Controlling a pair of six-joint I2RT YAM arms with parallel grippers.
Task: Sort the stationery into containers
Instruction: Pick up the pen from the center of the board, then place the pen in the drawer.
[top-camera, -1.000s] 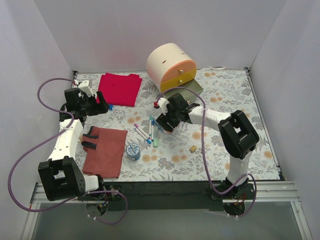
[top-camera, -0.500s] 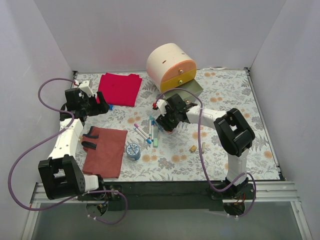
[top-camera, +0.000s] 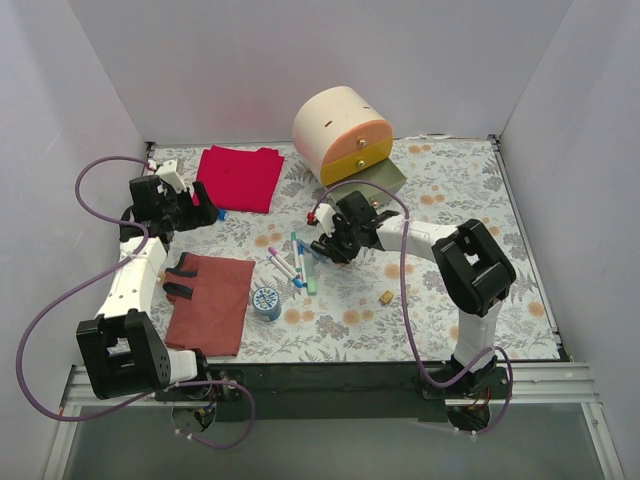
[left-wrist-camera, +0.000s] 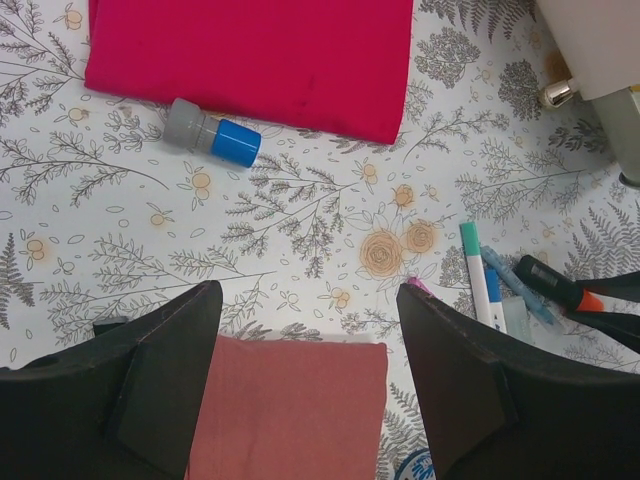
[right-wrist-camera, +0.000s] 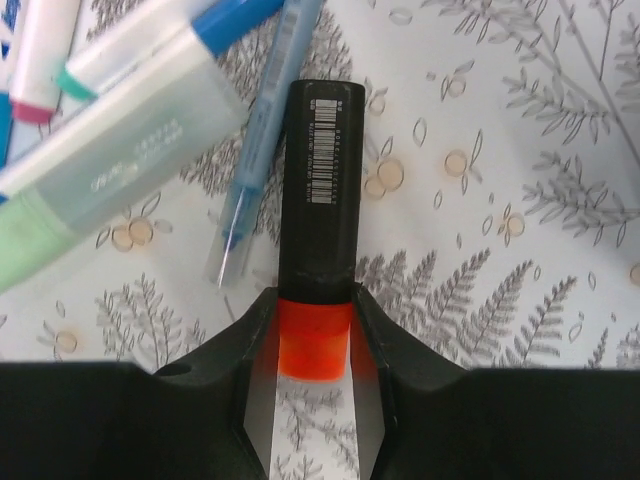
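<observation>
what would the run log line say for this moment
phase: grasp | right pincer: shut on highlighter, orange end | left pincer: open, empty | pens: loose on table

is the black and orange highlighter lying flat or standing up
Lying flat: the highlighter rests lengthwise on the floral table, its orange end between the fingers of the right gripper, which touch both its sides.

The floral desk (top-camera: 450, 190) carries a cabinet (top-camera: 335, 125), red cloth (top-camera: 240, 177), rust cloth (top-camera: 210, 300), clustered pens (top-camera: 295, 262), a highlighter (right-wrist-camera: 320, 180), tape roll (top-camera: 266, 301), tan block (top-camera: 385, 297) and blue-capped tube (left-wrist-camera: 211, 135).
</observation>
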